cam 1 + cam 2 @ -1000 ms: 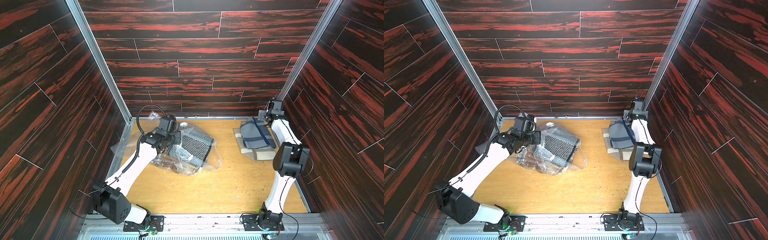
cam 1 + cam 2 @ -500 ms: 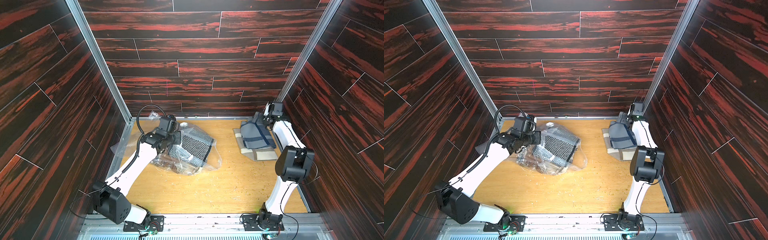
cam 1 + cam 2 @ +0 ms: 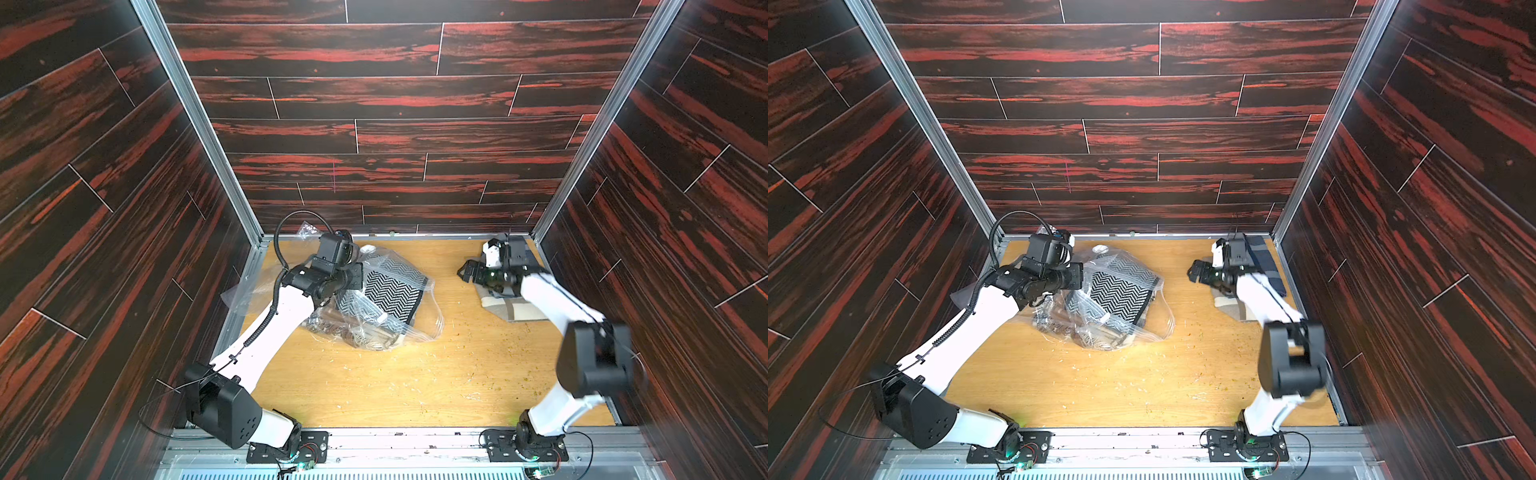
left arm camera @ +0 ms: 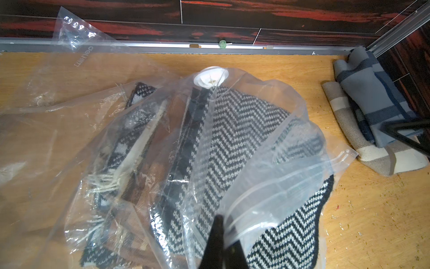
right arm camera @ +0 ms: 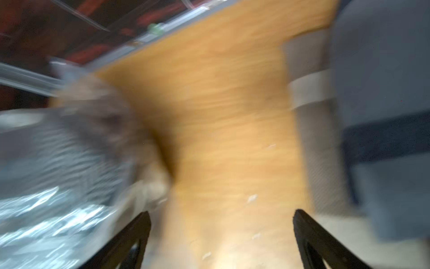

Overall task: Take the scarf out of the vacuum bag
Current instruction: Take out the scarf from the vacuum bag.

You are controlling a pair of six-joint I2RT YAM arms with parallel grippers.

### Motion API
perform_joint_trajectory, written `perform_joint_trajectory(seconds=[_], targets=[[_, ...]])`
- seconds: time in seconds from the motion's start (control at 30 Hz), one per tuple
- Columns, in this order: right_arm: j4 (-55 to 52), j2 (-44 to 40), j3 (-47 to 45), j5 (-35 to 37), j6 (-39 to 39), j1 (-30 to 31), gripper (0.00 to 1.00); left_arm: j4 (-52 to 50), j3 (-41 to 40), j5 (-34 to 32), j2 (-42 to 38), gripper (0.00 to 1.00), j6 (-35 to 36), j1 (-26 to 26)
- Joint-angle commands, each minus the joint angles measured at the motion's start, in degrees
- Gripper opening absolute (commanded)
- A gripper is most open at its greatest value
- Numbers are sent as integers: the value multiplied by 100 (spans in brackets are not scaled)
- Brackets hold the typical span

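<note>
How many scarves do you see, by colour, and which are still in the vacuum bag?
Black-and-white zigzag scarf, inside the vacuum bag: 1
Brown fringed scarf, inside the bag: 1
Blue-grey scarf, outside: 1
Beige checked scarf, outside: 1
Total: 4 scarves, 2 still bagged.

1 vacuum bag point(image 4: 267, 163) at 10 o'clock on the table point(image 3: 374, 386), with 1 round white valve point(image 4: 210, 80). Scarves inside: at least 2, chevron scarf point(image 3: 390, 291) and brown fringed scarf point(image 4: 135, 191); exact count unclear. Loose scarves at 2 o'clock: 2, stacked, blue-grey scarf point(image 4: 372, 93) over beige scarf point(image 4: 349, 130). 2 grippers: left gripper point(image 4: 220, 223), right gripper point(image 5: 222, 213).
</note>
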Motion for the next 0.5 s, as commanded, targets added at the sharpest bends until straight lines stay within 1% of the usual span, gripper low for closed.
perform_joint_trajectory(seconds=[0.0,0.07,0.27,0.37,0.47], targets=[[857,-649,-765,-859,718,138,98,9,39,-99,-316,0,114,-187],[1161,-1118,-1215,-1132,948,249,98,-52,128,-177,-346,0,145,-370],[1894,-2442,-2500,-1599,1745,494,95,-282,363,-533,-360,0,286,-1074],[2106,-2857,-2902,-1668,1993,738,94,-312,345,-711,-411,0,254,-1359],[2650,-3059,-3255,-1663,2315,1171,94,-246,238,-712,-470,0,222,-1522]])
